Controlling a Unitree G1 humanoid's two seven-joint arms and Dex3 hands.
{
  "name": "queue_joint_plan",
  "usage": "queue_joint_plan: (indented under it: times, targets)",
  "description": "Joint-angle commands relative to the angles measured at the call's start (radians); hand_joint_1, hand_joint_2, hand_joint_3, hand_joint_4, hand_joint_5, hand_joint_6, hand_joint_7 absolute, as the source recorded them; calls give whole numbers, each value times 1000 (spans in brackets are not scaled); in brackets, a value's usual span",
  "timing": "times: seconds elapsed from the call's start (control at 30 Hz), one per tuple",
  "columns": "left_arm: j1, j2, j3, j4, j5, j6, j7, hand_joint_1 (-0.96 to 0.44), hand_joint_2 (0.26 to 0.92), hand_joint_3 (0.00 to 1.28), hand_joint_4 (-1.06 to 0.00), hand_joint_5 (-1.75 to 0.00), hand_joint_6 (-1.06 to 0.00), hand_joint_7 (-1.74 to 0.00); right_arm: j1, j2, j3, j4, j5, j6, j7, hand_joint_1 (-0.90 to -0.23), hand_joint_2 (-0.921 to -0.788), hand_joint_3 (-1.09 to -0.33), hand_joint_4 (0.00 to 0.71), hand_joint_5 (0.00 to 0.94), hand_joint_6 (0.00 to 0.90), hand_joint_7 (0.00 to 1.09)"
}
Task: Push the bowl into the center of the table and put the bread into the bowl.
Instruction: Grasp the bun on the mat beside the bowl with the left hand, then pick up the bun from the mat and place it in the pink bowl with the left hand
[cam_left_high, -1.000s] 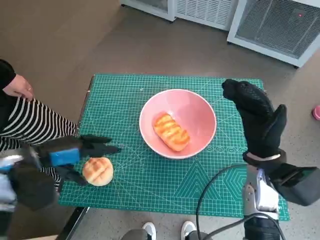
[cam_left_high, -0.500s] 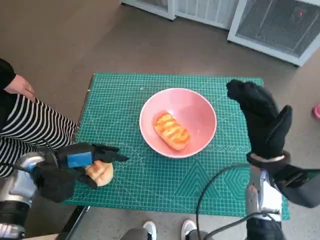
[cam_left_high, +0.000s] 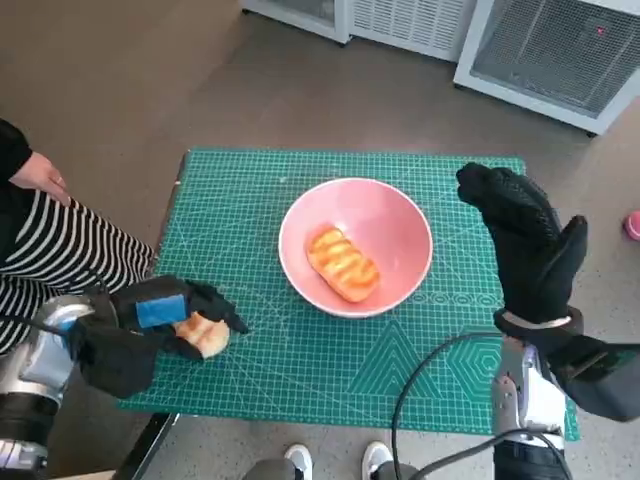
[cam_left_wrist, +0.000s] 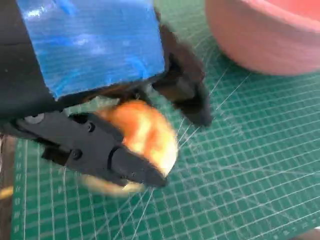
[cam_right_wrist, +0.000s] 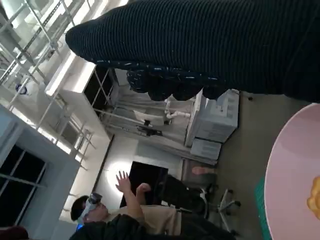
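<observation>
A pink bowl (cam_left_high: 392, 214) stands near the middle of the green cutting mat (cam_left_high: 330, 370), with a long grilled bread (cam_left_high: 343, 264) lying inside it. A round bun (cam_left_high: 207, 337) sits at the mat's front left. My left hand (cam_left_high: 158, 318) lies over the bun, fingers curled down around it. The left wrist view shows the bun (cam_left_wrist: 148, 134) pinched between the black thumb and fingers (cam_left_wrist: 187, 87), close to the bowl's wall (cam_left_wrist: 260, 42). My right hand (cam_left_high: 526, 250) is raised to the right of the bowl, fingers apart, holding nothing.
A person in a black top (cam_left_high: 60, 250) sits at the left edge of the table. White cabinets (cam_left_high: 545, 50) stand beyond the far edge. A black cable (cam_left_high: 425, 375) loops over the mat's front right. A person (cam_right_wrist: 125, 220) shows in the right wrist view.
My left hand has moved right over the round bun and its fingers have curled down around it. The right hand has shifted slightly toward the front.
</observation>
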Motion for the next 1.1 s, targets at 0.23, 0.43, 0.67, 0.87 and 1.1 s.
queue_joint_plan:
  times: [0.23,0.43,0.67,0.87,1.1]
  targets:
    - [-28,51,88,-151,-161,53,-61,3,910,38,-714,-1201,-721,-1004,11,9,-1,14,-7,6,-15,-683,-921,-706,163,6,40,515]
    - [-72,56,137,-249,-240,123,-82,4,910,29,-725,-1195,-731,-990,5,8,-3,24,-7,-2,-11,-683,-921,-706,164,6,42,512]
    - [-190,15,168,-282,-308,158,-80,4,906,28,-733,-1155,-733,-1020,-4,5,-6,41,-8,-11,-10,-683,-921,-704,165,5,45,509]
    - [-333,-77,155,-262,-324,133,-52,3,903,27,-742,-1159,-742,-1001,-12,3,-8,55,-10,-18,-10,-682,-921,-705,165,4,46,506]
    - [-496,-211,115,-206,-263,129,9,3,893,29,-783,-1132,-745,-982,-12,5,-3,60,-15,-26,-11,-680,-921,-708,164,3,46,503]
